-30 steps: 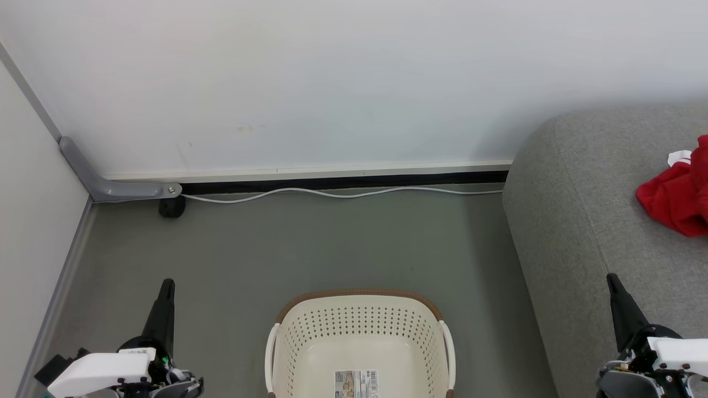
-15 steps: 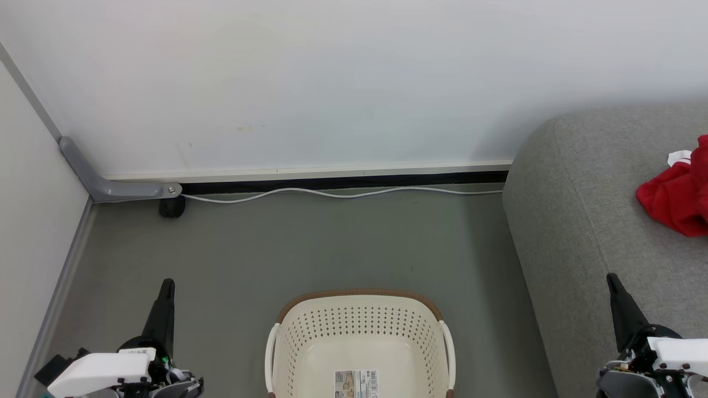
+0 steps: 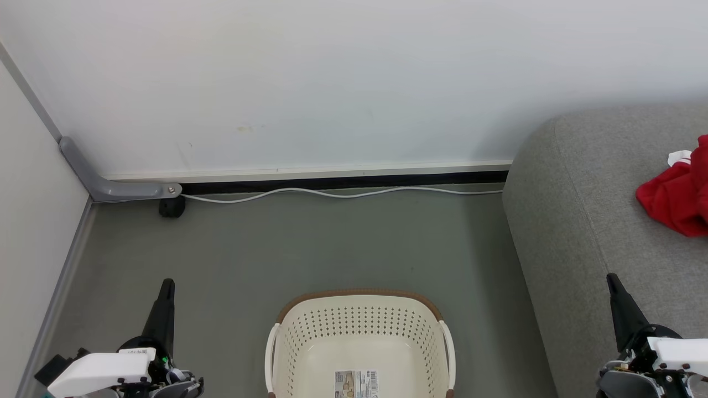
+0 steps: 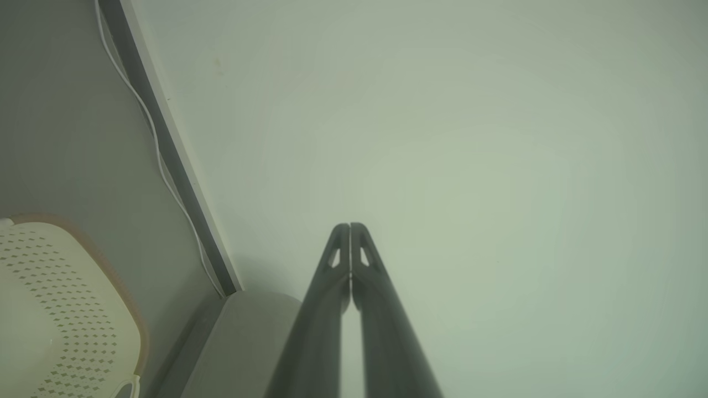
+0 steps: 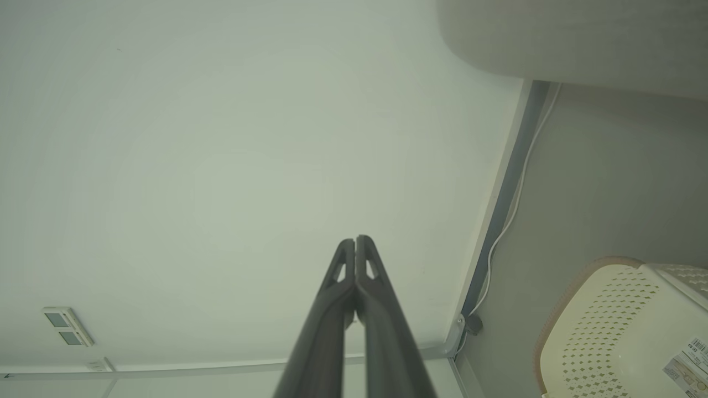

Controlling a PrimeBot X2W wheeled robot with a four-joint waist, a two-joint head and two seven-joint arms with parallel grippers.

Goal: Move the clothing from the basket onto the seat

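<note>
The cream basket (image 3: pixel 358 323) with a brown rim stands on the floor at the bottom centre, holding nothing but a barcode label (image 3: pixel 357 383) on its base. Red clothing (image 3: pixel 677 199) with a white bit lies on the grey seat (image 3: pixel 586 221) at the right edge. My left gripper (image 3: pixel 167 283) is shut at the lower left, left of the basket. My right gripper (image 3: pixel 610 276) is shut at the lower right, over the seat's front. Both wrist views show the fingers pressed together, left gripper (image 4: pixel 350 225), right gripper (image 5: pixel 355 239), with the basket (image 4: pixel 61 309) (image 5: pixel 614 331) off to one side.
A white wall runs along the back with a white cable (image 3: pixel 343 193) lying on the grey floor at its foot. A grey bracket (image 3: pixel 110 185) and a black wheel (image 3: pixel 172 207) sit in the left corner. A side wall (image 3: pixel 33 210) bounds the left.
</note>
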